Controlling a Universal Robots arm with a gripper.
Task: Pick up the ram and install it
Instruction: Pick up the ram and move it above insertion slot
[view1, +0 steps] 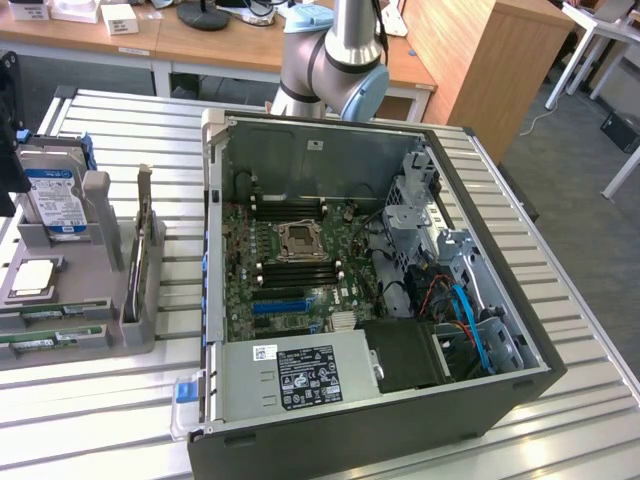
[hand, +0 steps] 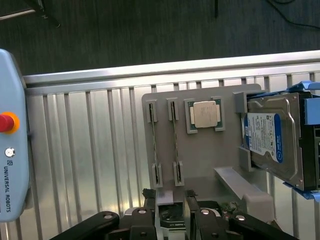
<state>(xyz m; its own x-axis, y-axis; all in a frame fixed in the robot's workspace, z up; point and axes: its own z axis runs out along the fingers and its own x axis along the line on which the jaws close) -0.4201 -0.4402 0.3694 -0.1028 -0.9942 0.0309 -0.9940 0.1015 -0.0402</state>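
Note:
Two ram sticks, thin and green, stand on edge in slots of the grey fixture (hand: 200, 155): one ram stick (hand: 154, 142) and a second (hand: 175, 142) beside it. In the exterior view the ram (view1: 50, 337) lies at the fixture's near end, at that view's left. My gripper (hand: 171, 209) hangs above the fixture's other end, over an upright grey holder, a short way from the sticks. Its two black fingers (hand: 149, 210) stand apart and open, with nothing held. The open computer case (view1: 215, 250) shows the motherboard with its dark memory slots (view1: 300, 210).
On the fixture sit a square silver CPU (hand: 205, 114) and a hard drive (hand: 272, 137) with a blue-white label. A light-blue teach pendant (hand: 11, 135) lies on the slatted metal table (hand: 90, 150). The arm's body (view1: 335, 70) rises behind the case.

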